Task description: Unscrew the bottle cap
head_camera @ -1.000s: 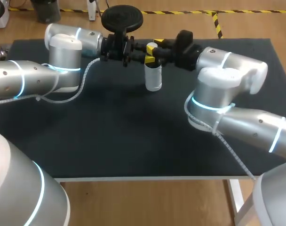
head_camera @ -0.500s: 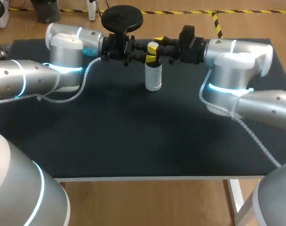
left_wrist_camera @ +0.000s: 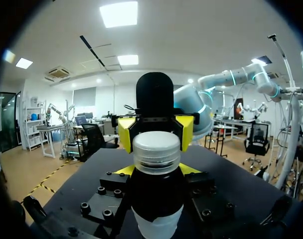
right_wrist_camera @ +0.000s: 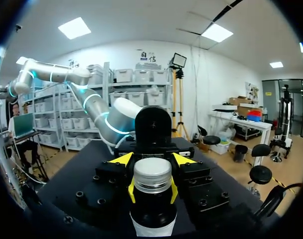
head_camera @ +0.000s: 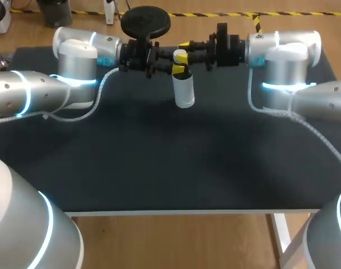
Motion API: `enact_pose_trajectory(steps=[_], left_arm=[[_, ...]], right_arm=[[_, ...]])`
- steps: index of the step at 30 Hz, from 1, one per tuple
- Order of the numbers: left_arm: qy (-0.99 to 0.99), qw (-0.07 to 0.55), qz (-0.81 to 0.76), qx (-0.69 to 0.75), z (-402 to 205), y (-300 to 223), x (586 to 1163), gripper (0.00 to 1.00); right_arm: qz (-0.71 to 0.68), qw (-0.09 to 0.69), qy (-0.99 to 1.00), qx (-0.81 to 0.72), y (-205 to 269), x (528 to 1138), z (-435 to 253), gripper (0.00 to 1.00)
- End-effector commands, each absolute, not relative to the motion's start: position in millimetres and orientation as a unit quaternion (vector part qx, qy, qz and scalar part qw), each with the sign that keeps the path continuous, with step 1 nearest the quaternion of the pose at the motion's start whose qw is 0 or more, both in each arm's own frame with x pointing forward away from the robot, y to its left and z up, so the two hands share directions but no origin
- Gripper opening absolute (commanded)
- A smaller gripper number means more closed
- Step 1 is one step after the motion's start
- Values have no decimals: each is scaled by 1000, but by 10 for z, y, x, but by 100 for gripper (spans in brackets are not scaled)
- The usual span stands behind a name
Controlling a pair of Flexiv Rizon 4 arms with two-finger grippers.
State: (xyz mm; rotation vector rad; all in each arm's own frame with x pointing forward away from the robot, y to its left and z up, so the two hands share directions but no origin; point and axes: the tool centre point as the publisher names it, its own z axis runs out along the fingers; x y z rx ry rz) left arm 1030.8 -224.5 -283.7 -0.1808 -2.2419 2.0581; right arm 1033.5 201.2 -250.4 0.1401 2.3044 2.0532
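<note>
**Jaws clamped on bottle and cap**

The jaws of the left gripper [left_wrist_camera: 156, 170] pinch the bottle [head_camera: 183, 89] just below its cap [left_wrist_camera: 156, 148]; those of the right gripper [right_wrist_camera: 152, 189] pinch the cap itself, from the bottle's opposite side.

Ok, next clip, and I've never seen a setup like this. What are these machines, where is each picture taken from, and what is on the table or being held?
These are two robot arms, the left arm and the right arm, working over a black table. The wide picture comes from a fixed camera above and behind the robot. Each round picture comes from a camera on one arm's wrist, looking along its yellow-tipped fingers, so each also shows the other arm's gripper opposite. Between them is an upright dark bottle with a white label. The left gripper clamps it just below the cap, and the right gripper is closed on the silvery cap.
</note>
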Motion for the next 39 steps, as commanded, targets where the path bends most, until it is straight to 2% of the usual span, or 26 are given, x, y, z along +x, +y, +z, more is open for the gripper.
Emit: enact_pose_trajectory(steps=[1,21,34,39], left_arm=[[-734,50,675,-62,-2823,-2275,10274,0],[-734,50,675,-62,-2823,-2275,10274,0],[-734,50,675,-62,-2823,-2275,10274,0],[-734,50,675,-62,-2823,-2275,10274,0]], right_arm=[[661,-118,737,-82,2013,10462,-2544,0],[639,-225,710,-190,1987,10425,-2476,0],[599,-244,733,-210,1934,10396,-2194,0],[603,-217,745,-187,1790,10394,-2176,0]])
